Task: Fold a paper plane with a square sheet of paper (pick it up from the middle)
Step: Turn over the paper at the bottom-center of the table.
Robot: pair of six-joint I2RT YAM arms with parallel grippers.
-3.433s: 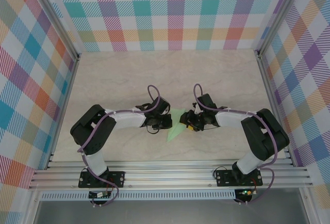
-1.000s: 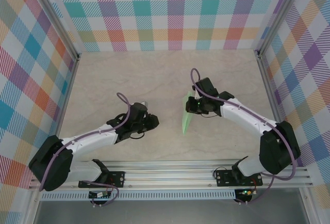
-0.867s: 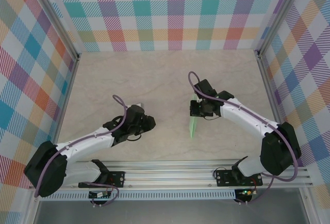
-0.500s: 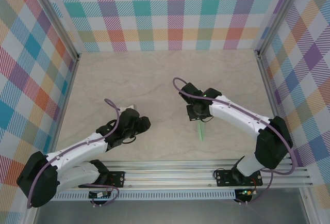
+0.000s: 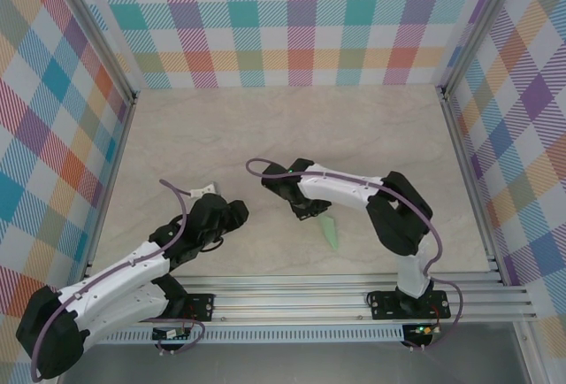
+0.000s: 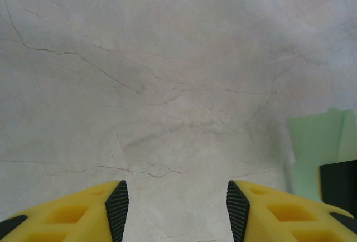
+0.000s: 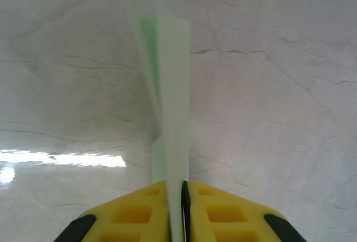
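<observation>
Swung leftward, right end effector (image 7: 177,190) pinches the folded paper plane (image 7: 167,74) above the counter (image 7: 279,114); left end effector (image 6: 174,203) is spread, empty. Only release seems left.

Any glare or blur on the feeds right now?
Right wrist: a white glare streak on the table left of the plane, whose far tip looks soft. Left wrist: no glare, far table slightly blurred. Top external: evenly lit, sharp.

**Marbled table, one green dart**

The table (image 5: 265,127) has a pale cream, stone-look top crossed by thin dark veins. Near its front middle is a pale green paper plane (image 5: 330,233). My right gripper holds it above the surface.
</observation>
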